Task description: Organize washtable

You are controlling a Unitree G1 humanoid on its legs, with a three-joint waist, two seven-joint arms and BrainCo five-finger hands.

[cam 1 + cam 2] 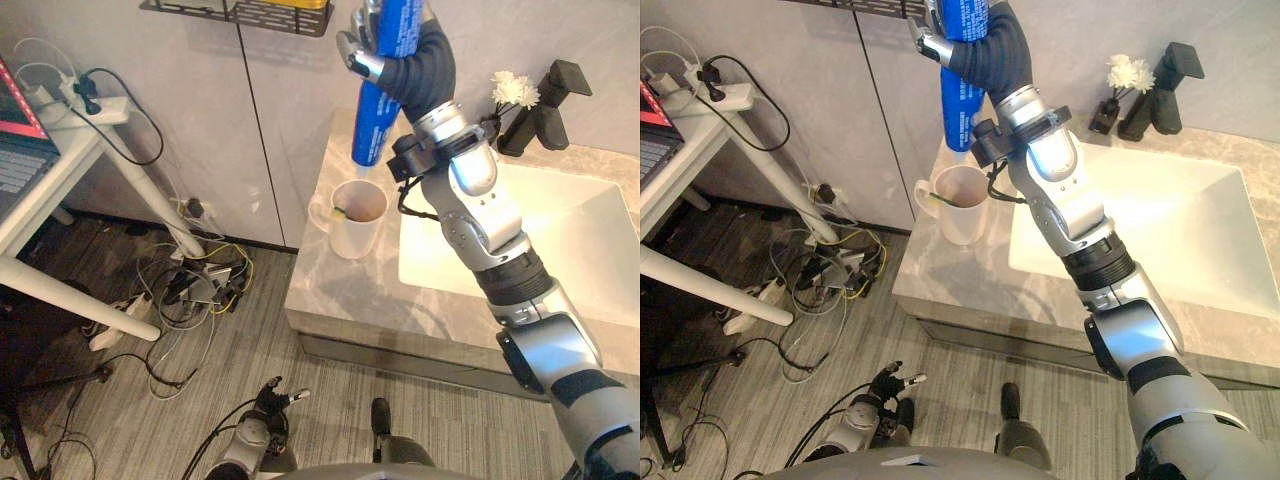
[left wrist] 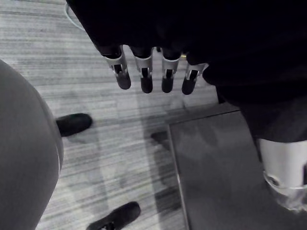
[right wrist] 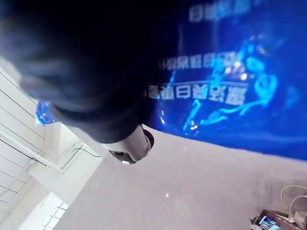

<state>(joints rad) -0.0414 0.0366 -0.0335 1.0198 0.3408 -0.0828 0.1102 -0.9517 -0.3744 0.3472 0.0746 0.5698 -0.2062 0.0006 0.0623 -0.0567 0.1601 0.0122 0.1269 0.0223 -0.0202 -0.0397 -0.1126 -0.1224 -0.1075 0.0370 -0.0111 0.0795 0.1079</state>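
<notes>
My right hand [image 1: 395,55] is raised high above the washtable [image 1: 370,290], shut on a tall blue tube [image 1: 382,100] that hangs nearly upright. Seen from the right wrist, the tube's printed blue side [image 3: 230,81] lies against the palm. The tube's lower end hovers just above a white mug [image 1: 352,216] standing on the counter's left part, with something small and yellowish-green inside it. Down near the floor at the lower left, my left hand [image 1: 272,402] hangs with straight, relaxed fingers [image 2: 144,76] and holds nothing.
A white sink basin [image 1: 540,240] takes up the counter's right part, with a black faucet [image 1: 545,105] and a small vase of white flowers [image 1: 513,95] behind it. A black wire shelf [image 1: 245,12] hangs on the wall. A white desk [image 1: 60,150] and tangled floor cables [image 1: 190,290] lie left.
</notes>
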